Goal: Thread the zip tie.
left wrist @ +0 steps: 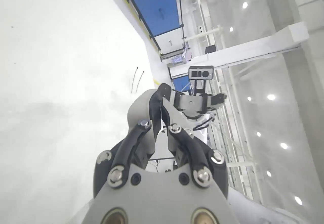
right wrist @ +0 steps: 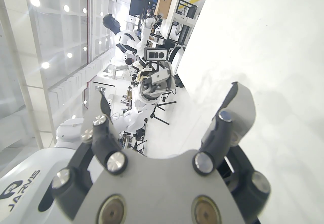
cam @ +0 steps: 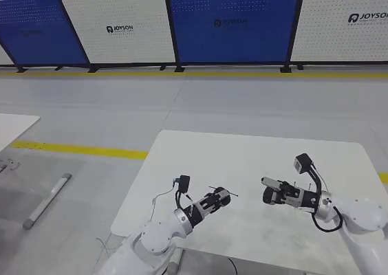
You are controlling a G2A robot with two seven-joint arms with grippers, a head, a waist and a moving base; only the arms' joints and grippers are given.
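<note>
Our left pincer (left wrist: 162, 108) has its fingers pressed together. The tips overlap, with something thin nipped between them. Two thin black zip ties (left wrist: 136, 81) are held above the white table (cam: 249, 151) between those tips, one end of each hidden behind a finger. From above we see them only as a hair-thin dark line crossing the pincer, in the lower middle of the frame, too fine to separate. Our right pincer (right wrist: 168, 88) is spread wide. In the top view the left arm slants from the bottom edge up to the right, and the right arm comes in from the lower right corner and points left. The pincers face each other, apart. The bottom edge cuts off both arms.
</note>
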